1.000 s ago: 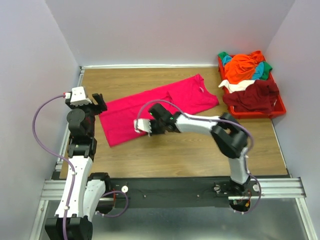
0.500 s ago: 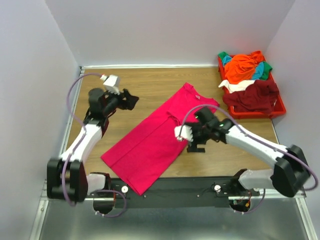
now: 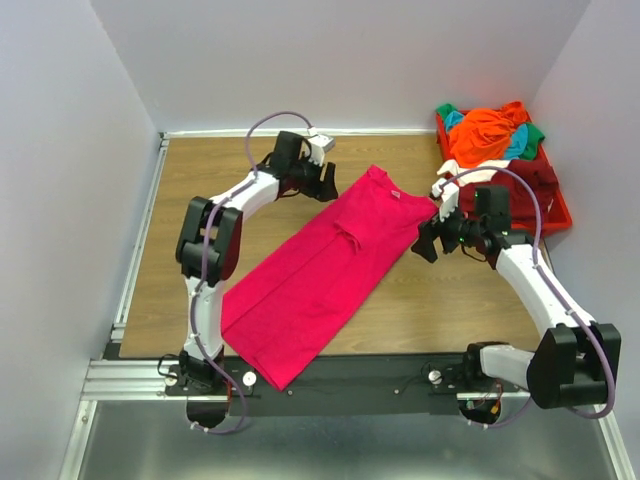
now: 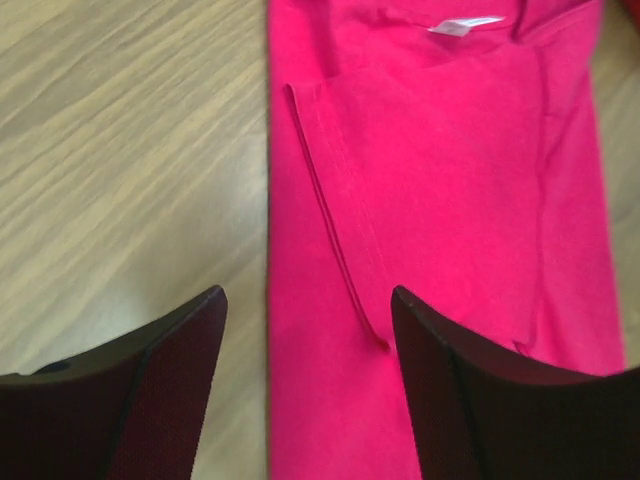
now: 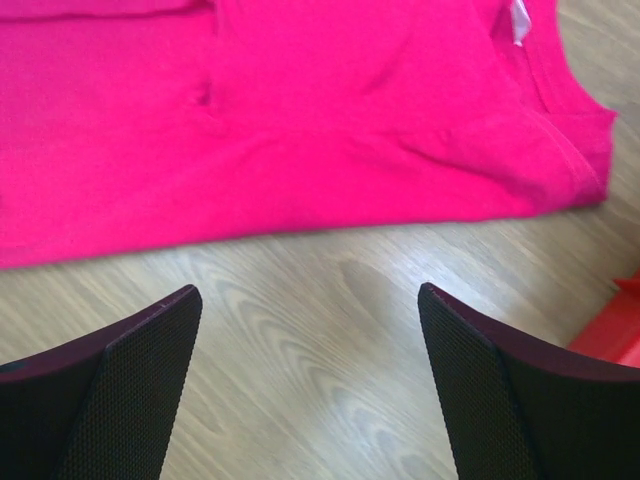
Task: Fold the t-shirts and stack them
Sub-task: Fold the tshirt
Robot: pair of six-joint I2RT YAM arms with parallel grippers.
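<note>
The magenta t-shirt [image 3: 325, 265] lies flat on the wooden table [image 3: 180, 290], folded lengthwise, running diagonally from its collar at the far centre down to the near edge. My left gripper [image 3: 325, 182] hovers open over the collar end's left side. In the left wrist view the left gripper [image 4: 307, 295] straddles the t-shirt's [image 4: 450, 200] long edge and holds nothing. My right gripper [image 3: 427, 240] is open just right of the collar end. In the right wrist view the right gripper [image 5: 310, 292] is over bare wood, with the t-shirt [image 5: 300, 120] lying beyond the fingertips.
A red bin [image 3: 555, 215] at the far right holds a heap of t-shirts: orange [image 3: 485, 135], dark maroon [image 3: 510, 190], teal [image 3: 520, 148], green [image 3: 446, 110]. Its corner [image 5: 615, 340] shows beside the right fingers. Walls close in the table on three sides.
The magenta t-shirt has turned from crosswise to diagonal. My right gripper let go of it and moved right. My left arm swung from the left edge to the collar end.
</note>
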